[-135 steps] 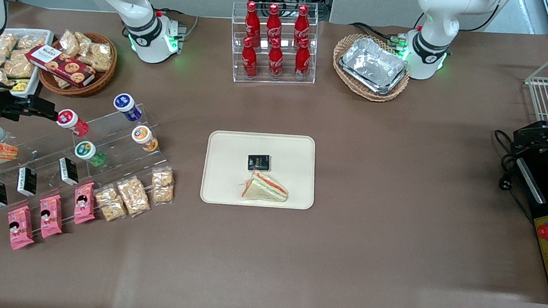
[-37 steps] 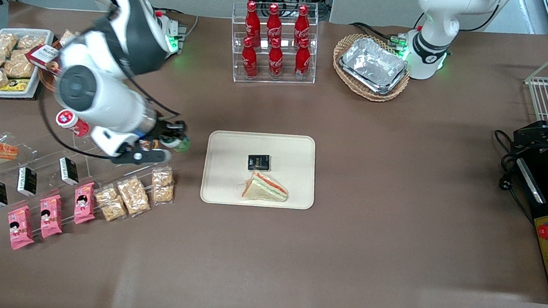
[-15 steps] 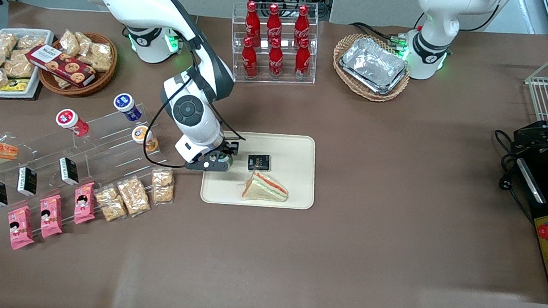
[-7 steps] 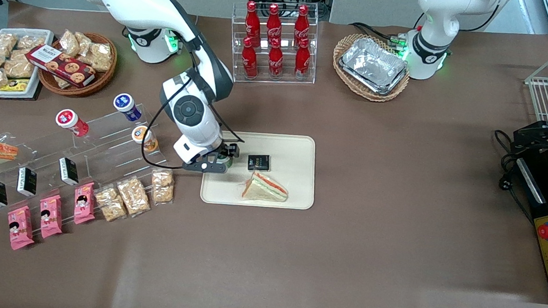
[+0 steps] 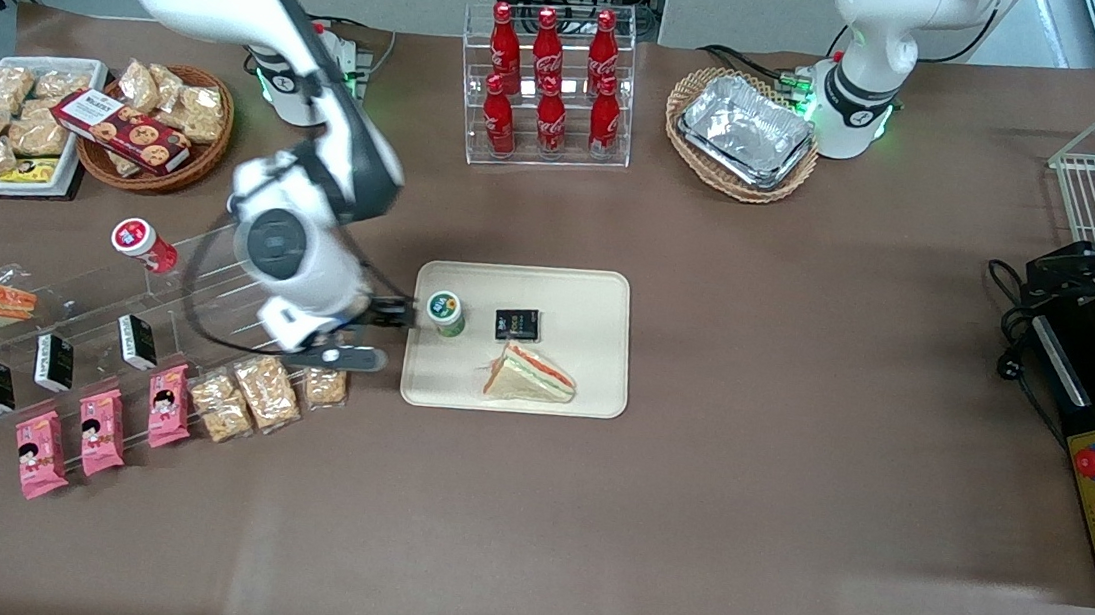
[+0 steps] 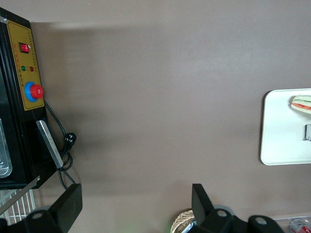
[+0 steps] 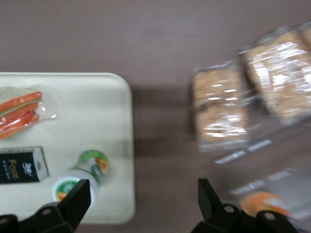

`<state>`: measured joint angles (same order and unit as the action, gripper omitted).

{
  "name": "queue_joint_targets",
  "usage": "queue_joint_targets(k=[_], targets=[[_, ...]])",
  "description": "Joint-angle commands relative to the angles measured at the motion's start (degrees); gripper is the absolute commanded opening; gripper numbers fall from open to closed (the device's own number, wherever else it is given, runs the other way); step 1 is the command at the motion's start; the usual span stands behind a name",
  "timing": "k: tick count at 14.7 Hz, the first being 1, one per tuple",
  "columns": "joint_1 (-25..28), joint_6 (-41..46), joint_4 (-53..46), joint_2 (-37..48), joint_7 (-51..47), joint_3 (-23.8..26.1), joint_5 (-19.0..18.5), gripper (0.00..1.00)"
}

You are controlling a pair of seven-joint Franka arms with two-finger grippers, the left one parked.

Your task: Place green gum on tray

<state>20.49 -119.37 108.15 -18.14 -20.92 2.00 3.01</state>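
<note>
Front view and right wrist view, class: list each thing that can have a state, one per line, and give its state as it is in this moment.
green gum: standing upright on the tray, lid on, free of the gripper.
tray: flat on the table, holding gum, black packet and sandwich.
gripper: open, empty, beside the tray's edge, toward the working arm's end.
sandwich: wrapped, lying on the tray.
black packet: lying flat on the tray.

green gum [image 5: 445,312] released, now upright on tray [image 5: 580,391] | gripper [image 5: 398,314] open, pulled back off tray twd snack rack
</note>
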Motion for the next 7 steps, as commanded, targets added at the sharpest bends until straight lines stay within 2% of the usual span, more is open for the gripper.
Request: queue_joint_targets(k=[1,4,7], targets=[[-7.1,13.0,-6.4,4.2,9.6,0.4,0.0,0.99],[-14.0,18.3,-8.0,7.5,20.5,0.4,0.4,0.99],[-17.2,28.1,-15.7,7.9,22.8,0.2,0.2,0.99]])
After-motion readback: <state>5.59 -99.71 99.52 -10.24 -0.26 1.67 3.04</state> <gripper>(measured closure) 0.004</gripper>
